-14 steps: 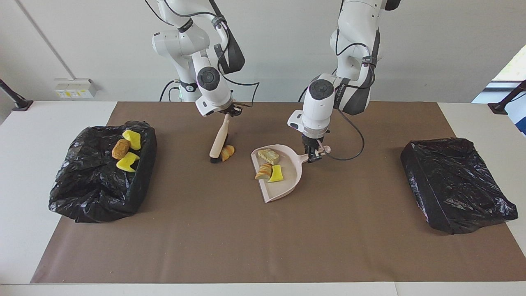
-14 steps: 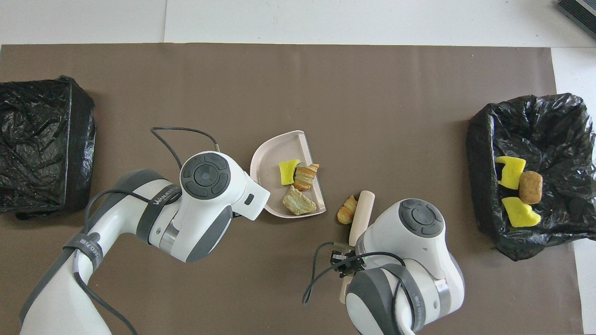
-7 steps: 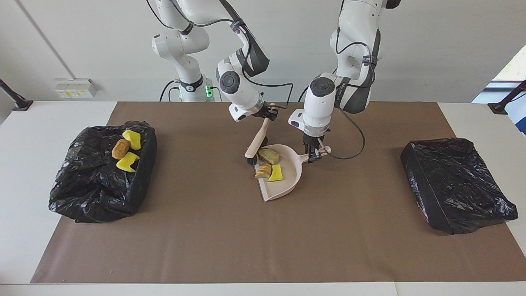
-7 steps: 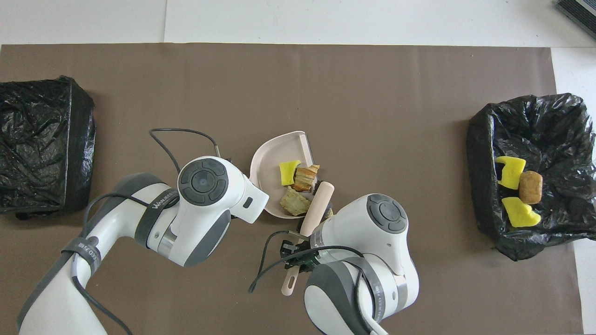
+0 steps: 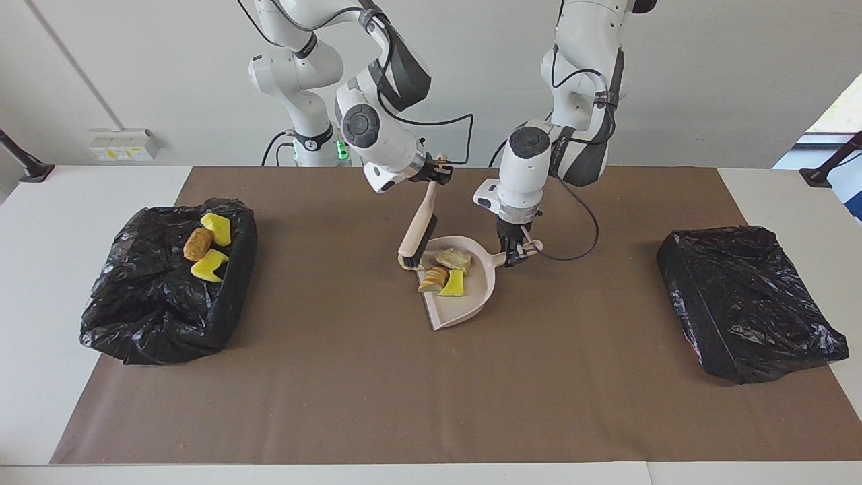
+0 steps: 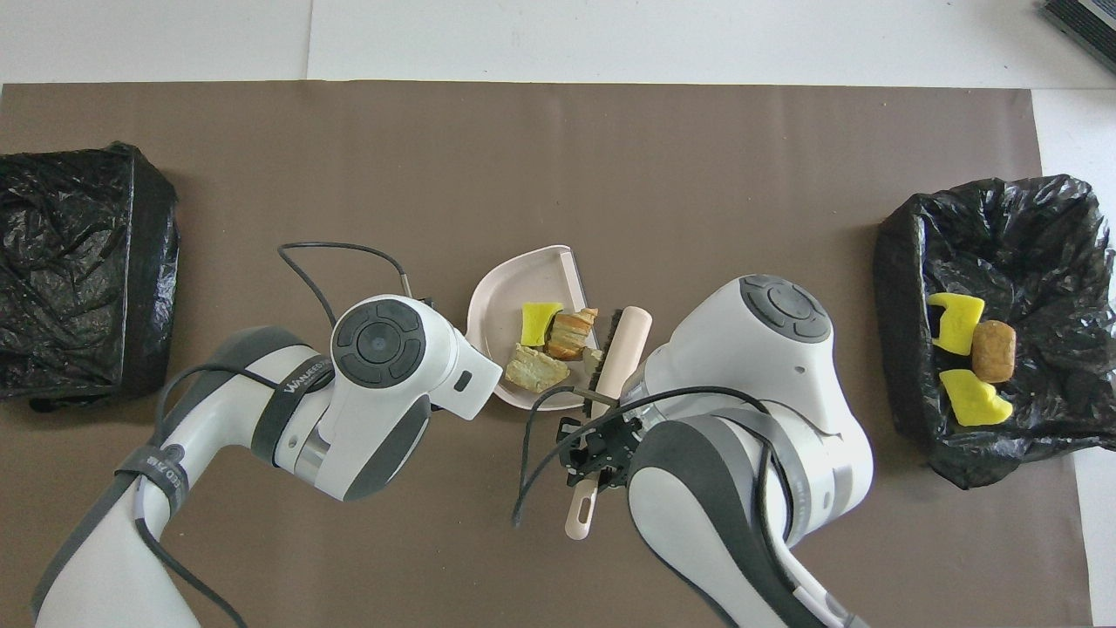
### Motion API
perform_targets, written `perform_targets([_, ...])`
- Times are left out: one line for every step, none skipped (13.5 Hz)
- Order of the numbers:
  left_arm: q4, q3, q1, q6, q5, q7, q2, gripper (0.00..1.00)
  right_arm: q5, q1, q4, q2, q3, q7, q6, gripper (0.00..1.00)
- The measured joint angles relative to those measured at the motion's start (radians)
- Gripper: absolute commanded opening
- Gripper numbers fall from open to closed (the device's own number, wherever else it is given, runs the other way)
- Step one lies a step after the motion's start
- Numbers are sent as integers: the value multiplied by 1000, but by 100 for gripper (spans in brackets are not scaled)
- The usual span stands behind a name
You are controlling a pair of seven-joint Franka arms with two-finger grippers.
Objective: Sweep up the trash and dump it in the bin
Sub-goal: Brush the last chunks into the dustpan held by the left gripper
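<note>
Last scrap (image 5: 406, 263) swept against dustpan (image 5: 471, 306) mouth

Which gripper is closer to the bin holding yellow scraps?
Right. The right gripper, shut on the brush, is at the dustpan's bin-side edge; the left gripper grips the dustpan handle.

Left pincer (image 5: 517, 254) hidden under own arm overhead; fourth scrap behind brush (image 5: 418, 234) unclear.

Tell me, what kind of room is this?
Probably a robot lab: two white robot arms work at a table covered with brown paper, with a dustpan and black bag-lined bins set out for practice.
</note>
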Motion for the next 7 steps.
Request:
perform_targets([0, 0, 0, 0, 0, 0, 0, 0, -49, -9, 14, 0, 0, 0, -25, 0])
perform_targets([0, 0, 0, 0, 0, 0, 0, 0, -102, -9, 15, 0, 2, 0, -37, 0])
perform_targets([0, 0, 0, 0, 0, 0, 0, 0, -161, -10, 6, -1, 3, -3, -44, 0])
perform_targets([0, 0, 0, 1, 0, 0, 0, 0, -218, -18, -10, -2, 3, -19, -51, 0])
perform_targets([-1, 0, 0, 1, 0, 0, 0, 0, -272, -30, -33, -2, 2, -46, -58, 0])
perform_targets([-1, 0, 0, 1, 0, 0, 0, 0, -307, -39, -59, -2, 2, -64, -60, 0])
perform_targets([-1, 0, 0, 1, 0, 0, 0, 0, -324, -41, -91, -2, 2, -78, -54, 0])
